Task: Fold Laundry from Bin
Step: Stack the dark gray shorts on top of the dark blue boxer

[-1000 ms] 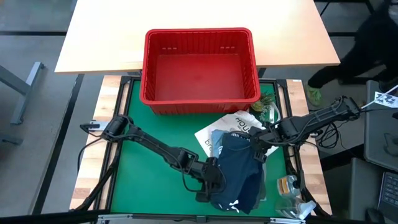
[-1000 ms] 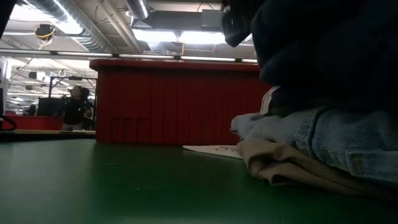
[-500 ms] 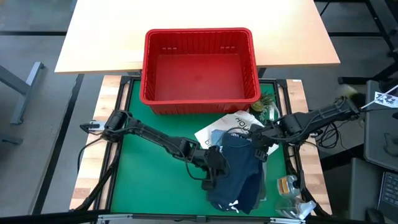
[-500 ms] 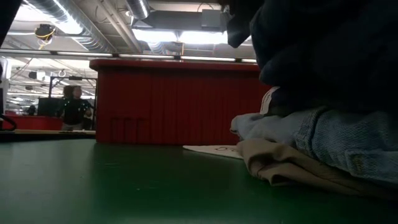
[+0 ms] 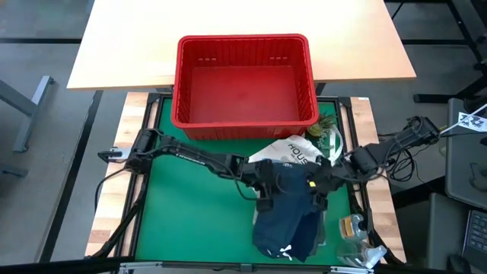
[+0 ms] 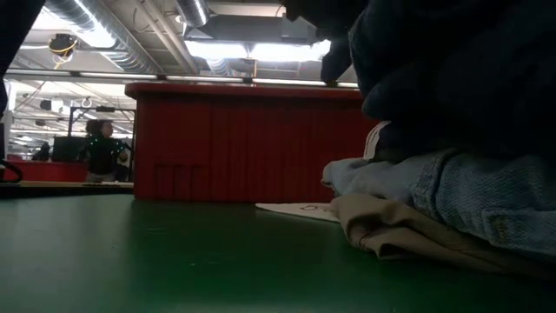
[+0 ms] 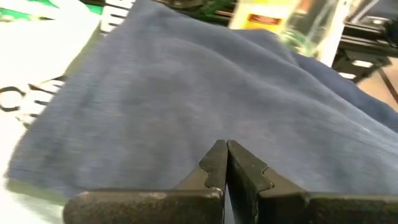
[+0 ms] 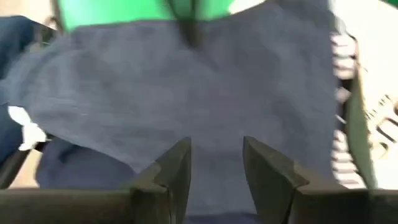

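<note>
The red bin [image 5: 243, 80] stands empty at the far side of the green mat [image 5: 190, 221]. The laundry lies in a pile right of the mat's middle. Navy shorts [image 5: 288, 217] are on top, resting on a light blue garment [image 6: 469, 196] and a beige one [image 6: 408, 235]. My left gripper [image 5: 266, 195] is shut at the shorts' far left part, its tips [image 7: 227, 158] over the blue cloth. My right gripper [image 5: 316, 189] hangs open above the shorts' far right part [image 8: 214, 93], nothing between its fingers. My left gripper points its shut fingers slanting down at the navy shorts' far left part [image 7: 217, 124], coming from the table's left. I cannot tell whether the tips touch the cloth. The shorts lie bunched up on the pile.
A white printed tote bag [image 5: 293, 151] lies under the pile's far edge, close to the bin. Bottles [image 5: 354, 228] stand at the near right corner, and a green item [image 5: 327, 129] lies beside the bin. A person [image 6: 102, 148] stands far off in the room.
My shut left gripper has swept along the shorts' left side from the near edge toward the bin. My right gripper has risen. The shorts stay where they were.
</note>
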Controlling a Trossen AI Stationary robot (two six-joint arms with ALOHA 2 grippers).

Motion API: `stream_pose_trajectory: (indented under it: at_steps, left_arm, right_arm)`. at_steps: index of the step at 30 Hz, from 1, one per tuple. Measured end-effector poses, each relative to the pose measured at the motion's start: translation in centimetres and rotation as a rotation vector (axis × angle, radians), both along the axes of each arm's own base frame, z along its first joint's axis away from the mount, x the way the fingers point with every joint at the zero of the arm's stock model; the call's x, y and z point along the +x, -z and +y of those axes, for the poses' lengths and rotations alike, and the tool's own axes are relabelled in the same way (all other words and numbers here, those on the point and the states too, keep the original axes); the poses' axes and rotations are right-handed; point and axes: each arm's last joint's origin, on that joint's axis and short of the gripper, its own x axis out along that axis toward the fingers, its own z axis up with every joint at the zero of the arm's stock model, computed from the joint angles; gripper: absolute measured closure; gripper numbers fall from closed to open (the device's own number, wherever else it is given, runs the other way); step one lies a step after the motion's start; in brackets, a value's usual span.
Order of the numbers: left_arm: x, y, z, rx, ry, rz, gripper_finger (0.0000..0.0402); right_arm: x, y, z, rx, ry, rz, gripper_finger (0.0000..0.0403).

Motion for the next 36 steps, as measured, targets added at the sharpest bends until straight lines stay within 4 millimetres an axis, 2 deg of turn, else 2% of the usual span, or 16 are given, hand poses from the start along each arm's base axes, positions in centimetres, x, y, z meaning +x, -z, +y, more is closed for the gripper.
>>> stream_pose_trajectory:
  at_steps: [6,12,20,28,36]
  left_arm:
    - [0.3,0.0,1.9,0.024,-0.024,-0.004,0.0399]
    - [0.4,0.0,3.1,0.041,-0.048,-0.006,0.0399]
    - [0.5,1.5,3.5,0.071,-0.072,0.058,0.0399]
    - [0.0,2.3,3.9,0.129,-0.118,0.148,0.0399]
    - [0.0,2.3,3.9,0.135,-0.124,0.148,0.0399]
  right_arm:
    - [-0.7,0.6,1.9,-0.026,-0.009,-0.060,0.0260]
    - [-1.5,2.2,3.0,-0.038,0.011,-0.068,0.0260]
    - [-1.5,4.7,3.8,-0.033,0.000,-0.043,0.0260]
    - [-1.3,7.4,4.4,-0.013,-0.031,0.115,0.0260]
    - [-1.2,7.5,4.6,0.002,-0.042,0.141,0.0260]
